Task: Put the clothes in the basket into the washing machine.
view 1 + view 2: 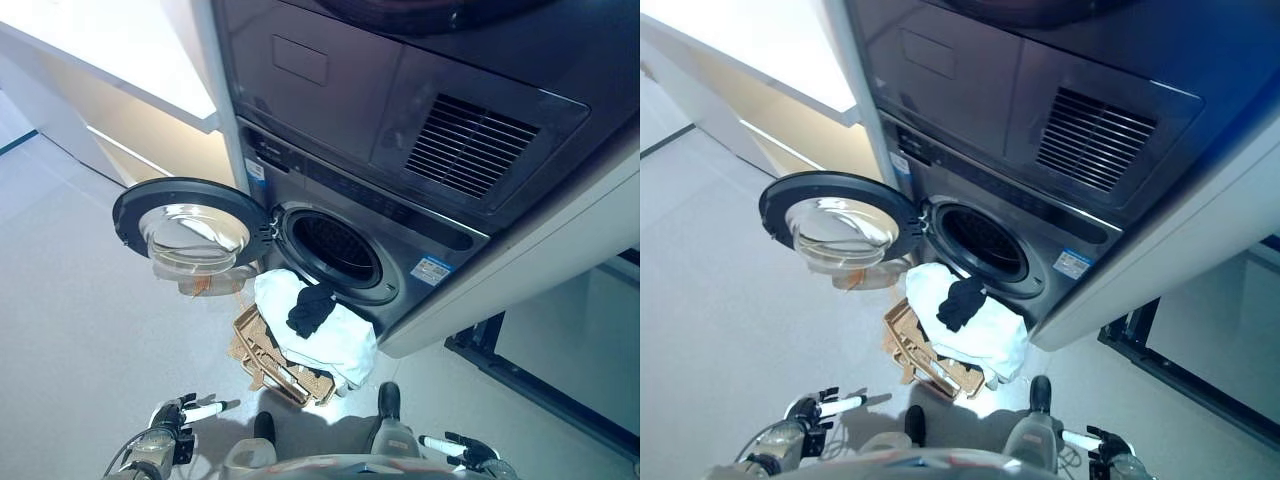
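Grey metal fronts the washing machine (400,240), a stacked unit with a slatted vent (468,145) in its upper panel and a small label (431,270) near the round drum opening (337,250). Its door (190,228) hangs wide open to the left, a dark ring around a bulging clear glass bowl. Just below the opening sits the basket (270,360), a tan slatted thing lying tilted on the floor, with only cloth between it and the drum. Heaped on top of it is a white cloth (330,335), soft and rumpled, spilling over the rim on the machine's side, and a small black garment (311,310) lies crumpled on that cloth, close under the lip of the opening. The floor (70,330) is pale, smooth and slightly glossy. To the left of the machine stands a white counter (120,60) with a beige cabinet front (130,130) beneath it, and a wide pale panel (560,240) frames the machine on the right. Further right, a dark frame (530,380) rests on the floor. The left hand (815,410) shows at the bottom edge on the left, well apart from the basket, with a white-tipped finger stretched out straight and nothing in its hold. The right hand (1102,443) shows at the bottom edge on the right, likewise away from the clothes, one white-covered finger pointing inward and the hand empty.
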{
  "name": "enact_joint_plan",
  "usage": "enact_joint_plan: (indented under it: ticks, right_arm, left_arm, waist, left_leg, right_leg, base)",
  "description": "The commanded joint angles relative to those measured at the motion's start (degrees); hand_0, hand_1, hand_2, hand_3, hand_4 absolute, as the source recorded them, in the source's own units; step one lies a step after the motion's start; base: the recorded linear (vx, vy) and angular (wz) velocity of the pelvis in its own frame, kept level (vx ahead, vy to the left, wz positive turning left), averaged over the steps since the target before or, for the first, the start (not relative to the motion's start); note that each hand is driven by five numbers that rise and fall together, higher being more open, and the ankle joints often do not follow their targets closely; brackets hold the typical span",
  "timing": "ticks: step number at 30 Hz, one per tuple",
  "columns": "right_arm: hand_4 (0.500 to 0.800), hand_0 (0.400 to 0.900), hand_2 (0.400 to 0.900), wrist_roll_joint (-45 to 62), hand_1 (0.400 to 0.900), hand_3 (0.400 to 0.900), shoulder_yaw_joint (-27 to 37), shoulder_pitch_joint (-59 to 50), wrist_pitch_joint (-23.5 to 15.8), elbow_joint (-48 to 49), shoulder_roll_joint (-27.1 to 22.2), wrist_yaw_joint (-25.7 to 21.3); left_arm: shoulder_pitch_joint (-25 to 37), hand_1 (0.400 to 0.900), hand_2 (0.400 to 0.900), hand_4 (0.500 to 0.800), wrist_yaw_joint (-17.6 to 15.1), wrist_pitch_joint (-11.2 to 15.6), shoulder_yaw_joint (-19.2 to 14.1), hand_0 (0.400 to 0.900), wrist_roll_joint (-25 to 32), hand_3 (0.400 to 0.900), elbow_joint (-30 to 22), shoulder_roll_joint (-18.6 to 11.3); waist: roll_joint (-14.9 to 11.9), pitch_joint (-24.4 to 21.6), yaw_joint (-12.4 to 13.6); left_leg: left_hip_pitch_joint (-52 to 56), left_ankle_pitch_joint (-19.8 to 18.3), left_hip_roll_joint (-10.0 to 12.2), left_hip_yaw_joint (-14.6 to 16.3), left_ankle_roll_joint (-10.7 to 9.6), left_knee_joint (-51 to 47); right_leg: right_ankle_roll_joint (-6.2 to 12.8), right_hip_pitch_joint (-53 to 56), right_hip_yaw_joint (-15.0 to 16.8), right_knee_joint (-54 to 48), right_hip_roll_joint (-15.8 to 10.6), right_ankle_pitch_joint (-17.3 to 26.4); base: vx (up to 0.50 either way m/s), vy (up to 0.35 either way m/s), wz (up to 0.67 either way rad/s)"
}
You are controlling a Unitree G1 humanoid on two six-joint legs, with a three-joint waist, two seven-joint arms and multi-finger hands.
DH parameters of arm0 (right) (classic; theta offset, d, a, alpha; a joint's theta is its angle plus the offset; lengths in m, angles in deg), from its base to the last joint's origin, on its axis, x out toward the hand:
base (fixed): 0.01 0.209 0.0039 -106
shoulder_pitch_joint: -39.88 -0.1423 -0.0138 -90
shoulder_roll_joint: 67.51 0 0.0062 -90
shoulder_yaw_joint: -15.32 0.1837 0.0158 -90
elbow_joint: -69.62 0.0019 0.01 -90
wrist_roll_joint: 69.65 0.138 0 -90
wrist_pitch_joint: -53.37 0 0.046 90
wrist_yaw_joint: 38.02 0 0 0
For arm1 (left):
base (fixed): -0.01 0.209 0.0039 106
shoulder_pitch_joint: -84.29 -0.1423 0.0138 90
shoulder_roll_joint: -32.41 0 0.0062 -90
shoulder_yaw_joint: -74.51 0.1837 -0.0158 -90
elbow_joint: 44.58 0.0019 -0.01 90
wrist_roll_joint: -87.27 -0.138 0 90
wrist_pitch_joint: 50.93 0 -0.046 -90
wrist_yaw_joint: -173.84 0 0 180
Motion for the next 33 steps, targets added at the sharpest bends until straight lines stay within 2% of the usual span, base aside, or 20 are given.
enact_joint_plan:
  ticks: [1, 5, 9, 11, 13, 15, 17, 18, 23, 26, 28, 31, 33]
  right_arm:
    - [0.8, 0.9, 0.9, -1.2, 0.9, 0.9, -0.8, 0.0, -1.2, 0.6, -6.2, -1.9]
    - [0.8, 0.9, 0.9, -0.4, 0.9, 0.9, -0.4, 0.1, -2.3, 1.1, -8.8, -2.8]
    - [0.8, 0.9, 0.9, 1.0, 0.9, 0.9, -0.5, -0.1, -3.1, 2.7, -9.9, -3.6]
    - [0.8, 0.9, 0.9, 1.5, 0.9, 0.9, -0.6, -0.1, -3.6, 2.9, -10.0, -4.3]
    - [0.8, 0.9, 0.9, 2.2, 0.9, 0.9, -1.0, -0.9, -3.6, 2.8, -9.8, -4.7]
    - [0.8, 0.9, 0.9, 2.8, 0.9, 0.9, -1.3, -1.3, -3.8, 3.2, -9.9, -5.0]
    - [0.8, 0.9, 0.9, 3.6, 0.9, 0.9, -1.7, -2.0, -3.8, 3.0, -9.5, -5.1]
    - [0.8, 0.9, 0.9, 3.9, 0.9, 0.9, -1.9, -2.3, -3.8, 2.8, -9.6, -5.2]
    - [0.8, 0.9, 0.9, 5.4, 0.9, 0.9, -4.0, -5.1, -4.5, 2.7, -9.6, -5.9]
    - [0.8, 0.9, 0.9, 6.3, 0.9, 0.9, -4.7, -6.0, -4.4, 2.4, -9.7, -5.8]
    - [0.8, 0.9, 0.9, 7.1, 0.9, 0.9, -4.8, -7.1, -4.6, 2.1, -10.2, -6.2]
    - [0.8, 0.9, 0.9, 8.6, 0.9, 0.9, -5.2, -7.6, -4.9, 2.3, -10.6, -6.6]
    - [0.8, 0.9, 0.9, 8.9, 0.9, 0.9, -5.2, -7.6, -5.2, 2.2, -10.6, -6.9]
  left_arm:
    - [7.2, 0.9, 0.9, 0.8, -1.8, 3.2, 0.4, 0.9, -0.7, 0.9, -3.6, -2.0]
    - [11.5, 0.9, 0.9, 0.8, -3.4, 4.2, 3.4, 0.9, 0.8, 0.9, -7.3, -0.9]
    - [18.3, 0.9, 0.9, 0.8, -7.0, 5.2, 6.5, 0.9, 0.8, 0.9, -14.6, -1.5]
    - [22.6, 0.9, 0.9, 0.8, -9.8, 4.8, 8.3, 0.9, -2.7, 0.9, -16.2, -2.2]
    - [27.7, 0.9, 0.9, 0.8, -12.4, 3.7, 10.1, 0.9, -6.3, 0.9, -15.6, -2.4]
    - [32.3, 0.9, 0.9, 0.8, -12.8, 2.5, 12.7, 0.9, -9.3, 0.9, -15.7, -3.2]
    - [37.0, 0.9, 0.9, 0.8, -14.8, 1.6, 14.7, 0.9, -12.8, 0.9, -16.8, -4.0]
    - [39.3, 0.9, 0.9, 0.8, -15.3, 0.8, 16.5, 0.9, -15.8, 0.9, -16.2, -4.8]
    - [48.5, 0.9, 0.9, 0.8, -18.6, -2.2, 20.4, 0.9, -21.7, 0.9, -8.1, -4.7]
    - [50.9, 0.9, 0.9, 0.8, -18.5, -3.3, 21.9, 0.9, -23.2, 0.9, -5.4, -4.7]
    - [53.8, 0.9, 0.9, 0.8, -18.2, -4.9, 23.2, 0.9, -24.8, 0.9, -2.9, -3.9]
    - [55.5, 0.9, 0.9, 0.8, -17.4, -5.6, 24.5, 0.9, -25.5, 0.9, -0.1, -4.0]
    - [55.8, 0.9, 0.9, 0.8, -17.5, -5.9, 24.4, 0.9, -25.2, 0.9, -0.1, -3.6]
  waist:
    - [0.2, 0.0, -0.1]
    - [3.0, 0.9, -2.1]
    - [4.5, 2.2, -3.2]
    - [4.8, 2.8, -3.5]
    - [5.0, 3.6, -3.6]
    - [5.3, 4.6, -4.0]
    - [5.5, 5.6, -3.6]
    - [5.6, 6.2, -3.7]
    - [4.6, 9.1, -4.5]
    - [3.9, 9.8, -4.9]
    - [3.4, 11.1, -5.2]
    - [2.6, 11.9, -5.9]
    - [2.5, 11.9, -6.0]
  left_leg:
    - [2.3, -6.3, 2.1, 0.5, -5.0, 1.0]
    - [0.2, -3.5, 6.0, -0.8, -6.9, 0.4]
    - [-2.6, -1.7, 7.4, -2.1, -7.3, 0.3]
    - [-3.3, -1.5, 7.8, -2.4, -7.2, 0.3]
    - [-4.2, -1.4, 8.0, -2.6, -7.1, 0.5]
    - [-5.0, -1.4, 8.1, -2.8, -6.9, 0.9]
    - [-6.3, -1.7, 8.1, -3.1, -6.7, 2.0]
    - [-7.0, -2.1, 8.0, -3.3, -6.5, 2.9]
    - [-12.2, -4.5, 7.3, -4.0, -6.5, 9.4]
    - [-15.0, -5.7, 7.0, -4.2, -6.7, 12.6]
    - [-19.4, -7.0, 6.7, -4.8, -6.8, 17.3]
    - [-23.9, -8.6, 6.9, -5.5, -6.6, 22.5]
    - [-25.7, -9.6, 6.9, -5.9, -6.5, 24.9]
  right_leg:
    - [1.93, -3.4, 2.3, 6.3, 0.7, 3.3]
    - [0.1, -4.5, 0.5, 8.8, 4.4, 0.2]
    - [-0.68, -7.2, 0.1, 11.3, 6.7, -1.8]
    - [-0.77, -9.2, 0.2, 13.3, 7.3, -2.6]
    - [-0.83, -11.0, 0.5, 15.1, 7.6, -3.1]
    - [-0.71, -12.9, 0.8, 16.8, 7.9, -3.5]
    - [-0.75, -14.8, 0.9, 18.8, 7.8, -4.0]
    - [-0.63, -15.7, 1.1, 19.6, 7.8, -4.3]
    - [-0.67, -20.0, 2.2, 23.9, 7.4, -5.1]
    - [-0.7, -21.3, 2.6, 25.5, 7.1, -5.3]
    - [-0.65, -24.0, 2.6, 28.6, 6.6, -5.9]
    - [-1.02, -26.4, 2.8, 32.3, 6.3, -7.2]
    - [-1.23, -27.8, 2.7, 34.1, 6.2, -8.0]
  base:
    - [0.19, -0.152, 0.24]
    - [0.04, -0.152, 0.37]
    - [-0.01, -0.101, 0.09]
    - [-0.02, -0.052, -0.02]
    - [-0.01, -0.035, -0.01]
    - [-0.05, -0.011, -0.01]
    - [-0.05, -0.013, 0.03]
    - [-0.05, -0.012, 0.03]
    - [-0.08, -0.02, -0.02]
    - [-0.06, -0.024, 0.01]
    - [-0.1, -0.033, 0.02]
    - [-0.1, -0.052, 0.09]
    - [-0.09, -0.039, 0.05]
